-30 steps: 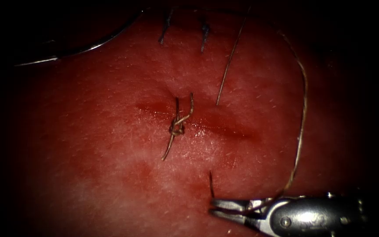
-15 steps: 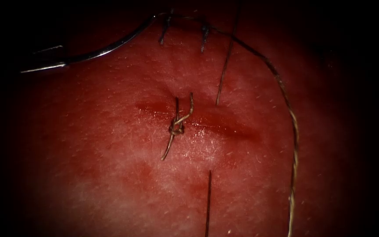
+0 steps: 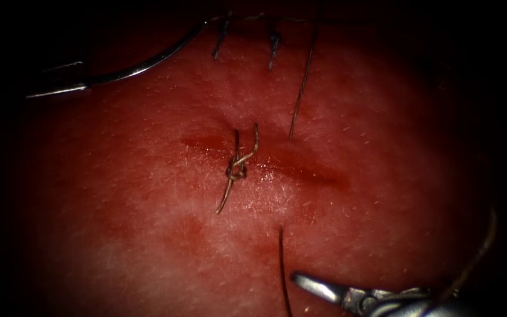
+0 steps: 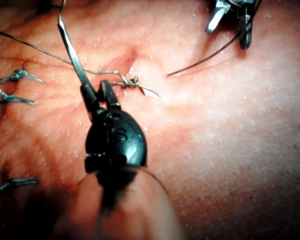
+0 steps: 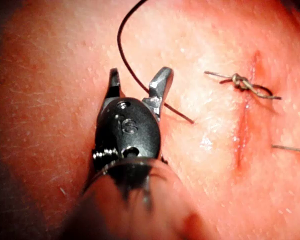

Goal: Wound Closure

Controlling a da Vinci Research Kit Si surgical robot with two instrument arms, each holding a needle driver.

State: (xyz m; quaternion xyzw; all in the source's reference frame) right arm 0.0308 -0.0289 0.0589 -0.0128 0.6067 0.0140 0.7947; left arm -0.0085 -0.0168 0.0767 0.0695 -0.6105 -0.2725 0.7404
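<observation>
The cut (image 3: 306, 171) runs across the tissue (image 3: 148, 235), with a tied knot (image 3: 236, 170) and its short tails at its left part. The curved needle (image 3: 136, 67) hangs free of the tissue, up and to the left of the cut. My left tool (image 4: 97, 87) is shut on it, toward its pointed end. Thread (image 3: 301, 76) enters the tissue above the cut, comes out below it (image 3: 281, 252) and passes between the jaws of my right tool (image 3: 324, 290). Those jaws (image 5: 137, 82) stand open around the strand (image 5: 125, 55), holding nothing.
Two older dark stitches (image 3: 221, 38) (image 3: 273, 47) sit at the far edge of the tissue. A loose pale stretch of thread (image 3: 482, 246) curves up beside the right tool's shaft. Red fluid lies along the cut.
The right tool, shut on the thread a second ago, went out of view downward and is back with open jaws. The pale thread loop swung right. The needle shifted slightly.
</observation>
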